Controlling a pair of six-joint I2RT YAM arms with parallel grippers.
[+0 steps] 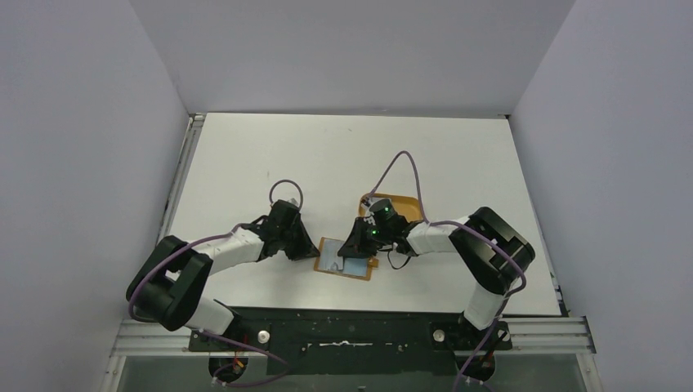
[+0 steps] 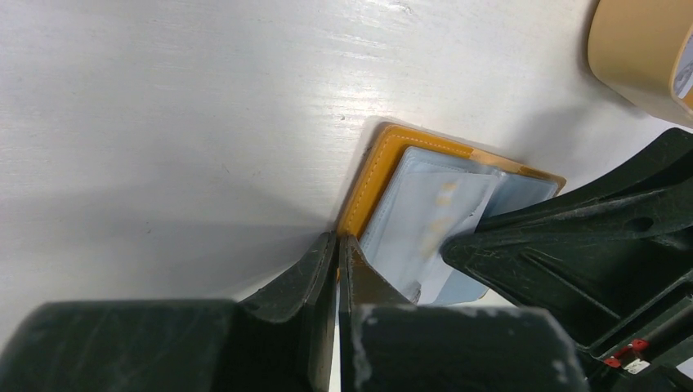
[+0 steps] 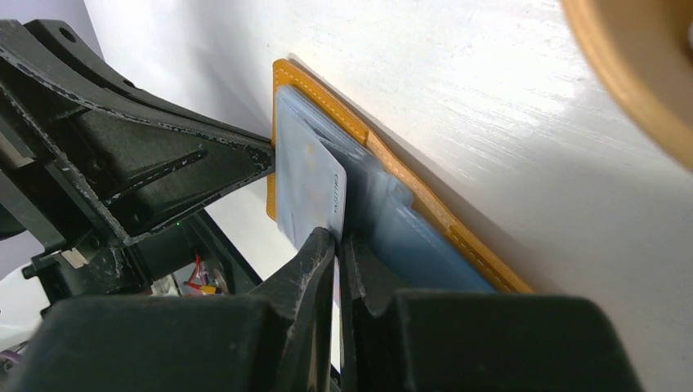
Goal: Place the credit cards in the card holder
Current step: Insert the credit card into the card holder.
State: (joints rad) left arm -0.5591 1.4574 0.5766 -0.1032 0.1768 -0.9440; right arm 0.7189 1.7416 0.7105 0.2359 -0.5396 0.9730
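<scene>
The tan-orange card holder [image 1: 325, 263] lies open on the table between both arms. My left gripper [image 1: 309, 249] is shut on its left edge; in the left wrist view the gripper [image 2: 337, 239] pinches the orange stitched rim [image 2: 377, 175]. My right gripper [image 1: 357, 245] is shut on a silvery grey-white credit card [image 3: 313, 184], held on edge with its far end at the holder's pale blue inner pockets [image 3: 413, 241]. The right wrist view shows the right gripper [image 3: 336, 237] and the holder's orange rim [image 3: 392, 159]. The same card shows in the left wrist view [image 2: 421, 220].
A larger orange oval rimmed tray [image 1: 406, 204] stands just behind the right gripper; it also shows in the left wrist view [image 2: 633, 49] and the right wrist view [image 3: 629, 73]. The two grippers are close together over the holder. White walls enclose the table.
</scene>
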